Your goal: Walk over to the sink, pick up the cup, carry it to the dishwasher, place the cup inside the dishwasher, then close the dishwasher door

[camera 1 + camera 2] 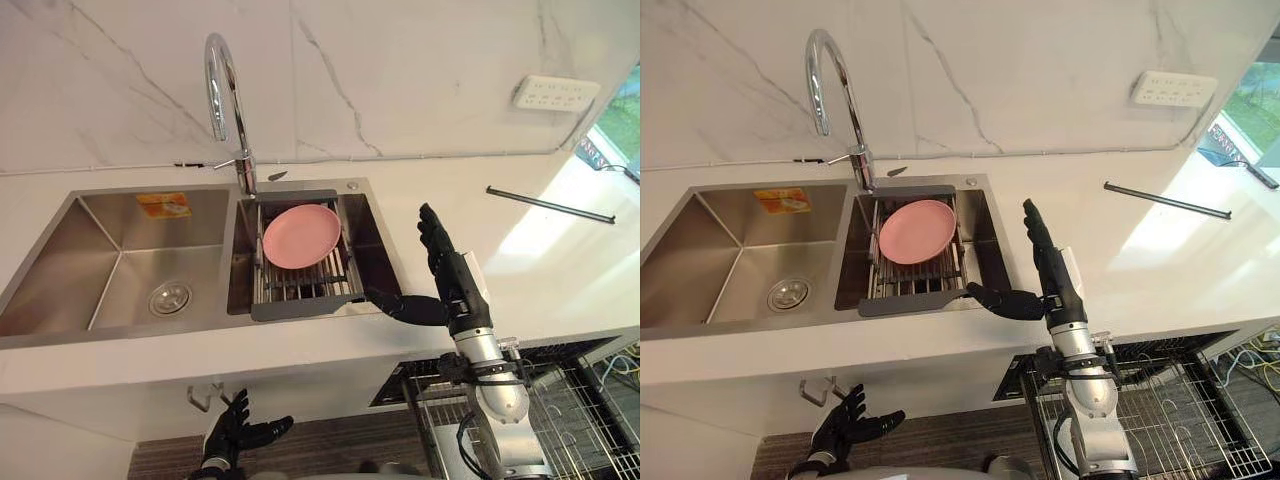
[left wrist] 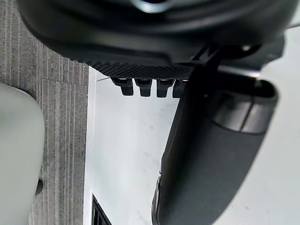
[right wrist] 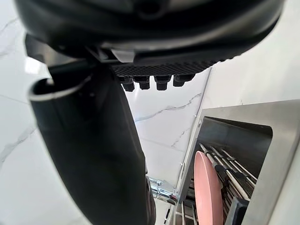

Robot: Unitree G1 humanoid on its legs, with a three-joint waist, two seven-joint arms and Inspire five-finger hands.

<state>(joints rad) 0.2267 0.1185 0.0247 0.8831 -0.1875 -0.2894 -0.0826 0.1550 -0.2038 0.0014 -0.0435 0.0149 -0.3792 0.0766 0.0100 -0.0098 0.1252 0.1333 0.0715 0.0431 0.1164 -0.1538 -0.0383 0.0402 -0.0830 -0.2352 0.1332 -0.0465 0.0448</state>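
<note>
My right hand hovers open over the white counter just right of the steel double sink, fingers straight and thumb reaching toward the sink's right rim. In the right basin a dish rack holds a pink plate lying flat; the right wrist view shows the same pink plate past my straight fingers. The left basin holds a drain and an orange sticker. My left hand hangs open below the counter's front edge, holding nothing.
A tall chrome faucet stands behind the sink's divider. The dishwasher's wire rack is pulled out at lower right under the counter. A wall socket and a thin black rod are at the back right.
</note>
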